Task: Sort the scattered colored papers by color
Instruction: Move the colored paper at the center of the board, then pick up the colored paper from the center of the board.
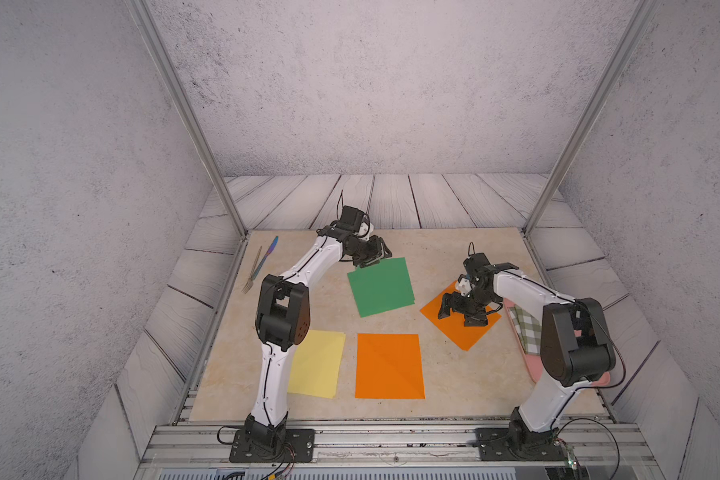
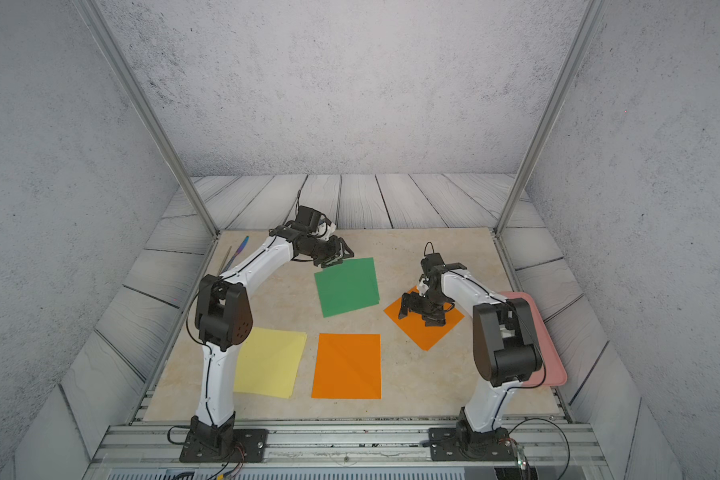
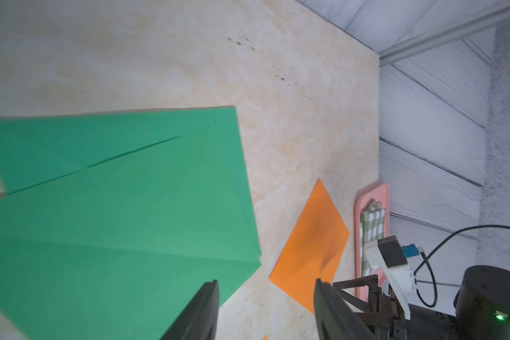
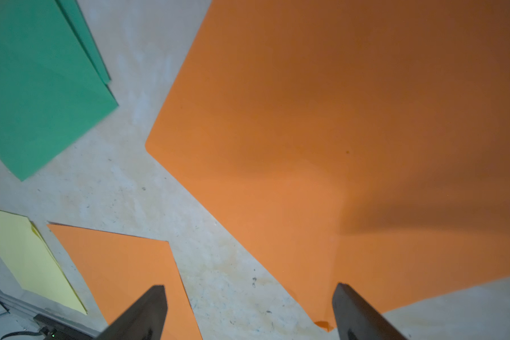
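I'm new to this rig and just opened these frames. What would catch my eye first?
Bright paper on the beige table: a green stack mid-table, with a yellow pile and an orange sheet near the front edge. A tilted orange sheet lies further right, with the open right gripper over it. The left gripper, also open, hangs at the green stack's far corner.

Two green sheets, creased and stacked slightly askew, lie flat mid-scene. To their right, a turned orange sheet lies corner-on like a diamond. A straight orange sheet lies front centre. Pale yellow sheets, slightly fanned, lie just left of it.
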Available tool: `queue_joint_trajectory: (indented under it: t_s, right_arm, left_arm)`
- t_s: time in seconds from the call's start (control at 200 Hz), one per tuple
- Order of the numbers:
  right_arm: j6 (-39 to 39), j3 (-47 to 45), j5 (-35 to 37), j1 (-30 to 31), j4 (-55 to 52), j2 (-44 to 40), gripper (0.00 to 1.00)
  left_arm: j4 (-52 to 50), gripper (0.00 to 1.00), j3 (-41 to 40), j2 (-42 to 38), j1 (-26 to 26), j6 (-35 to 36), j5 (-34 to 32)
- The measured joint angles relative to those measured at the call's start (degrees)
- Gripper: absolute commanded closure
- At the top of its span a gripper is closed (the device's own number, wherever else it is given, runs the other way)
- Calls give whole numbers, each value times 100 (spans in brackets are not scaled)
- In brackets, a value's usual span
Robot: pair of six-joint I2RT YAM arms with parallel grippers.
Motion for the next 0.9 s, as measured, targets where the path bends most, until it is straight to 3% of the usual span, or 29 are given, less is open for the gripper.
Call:
queue_joint_trajectory:
  t_s: [0.185,0.415,0.901]
  right_arm:
    - [468,-4,570,-20,-9,-1067,6]
    - [1014,-544,841,-289,-96,-1755,6]
    - [1731,-2177,310,-612,22,-2809,6]
  left_arm:
    - [-11,43,341,286,-713,103,352]
    - [-177,44,485,726,-1434,151,472]
    - [-247,44,542,1294,-1534,275,352]
